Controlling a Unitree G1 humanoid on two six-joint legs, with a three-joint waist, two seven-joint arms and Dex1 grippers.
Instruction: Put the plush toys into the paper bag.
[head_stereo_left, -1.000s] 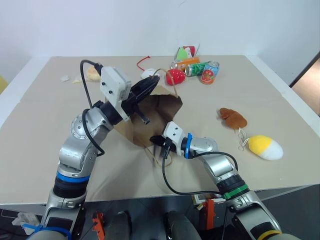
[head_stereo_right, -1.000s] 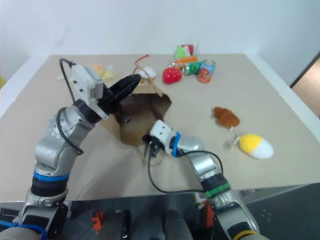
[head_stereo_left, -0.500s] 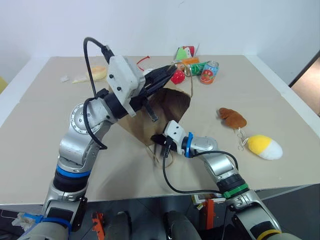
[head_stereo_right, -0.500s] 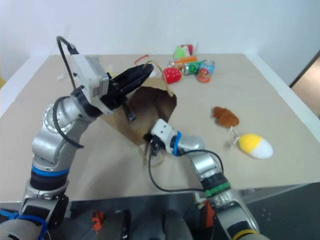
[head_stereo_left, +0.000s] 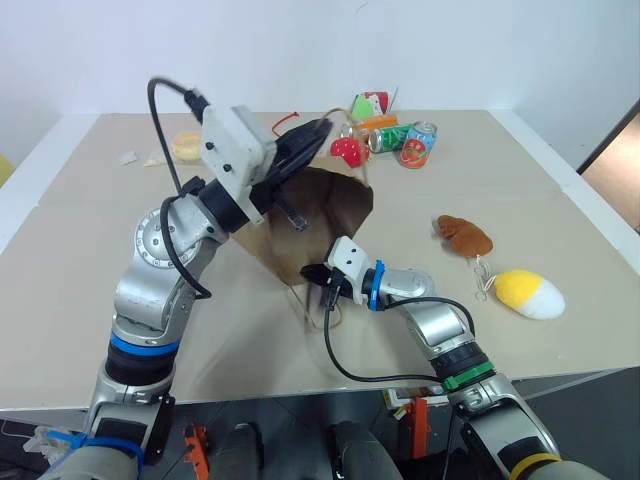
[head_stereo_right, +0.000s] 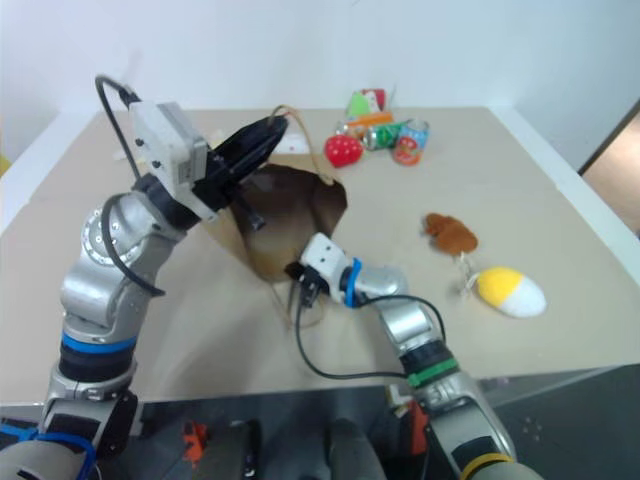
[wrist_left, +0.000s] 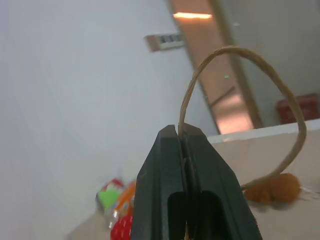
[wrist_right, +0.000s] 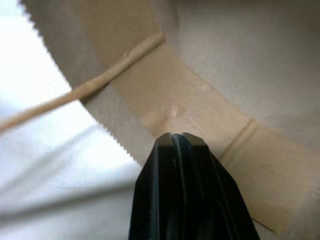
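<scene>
Paper bag (head_stereo_left: 325, 215) lies on its side at the middle of the table (head_stereo_left: 80, 260), mouth open toward the right and the near side; the far rim is raised.

Left gripper (head_stereo_left: 322, 128) is held high over the bag's far edge, fingers pressed together on a tan cord handle (wrist_left: 280, 100); the loop arcs out past the fingertips in the left wrist view, so the upper rim is lifted.

Right gripper (head_stereo_left: 308, 273) sits low at the bag's near rim, fingers clamped flat on the paper edge, just beside the taped strip where the other handle (wrist_right: 90, 87) is fixed.

Brown plush toy (head_stereo_left: 465, 236) lies to the right of the bag, well apart from it, long axis near-right to far-left. Yellow and white plush toy (head_stereo_left: 530, 294) lies nearer and further right, white end pointing right.

Cans (head_stereo_left: 418, 143) and a red strawberry toy (head_stereo_left: 349, 151) are at the far side.
</scene>
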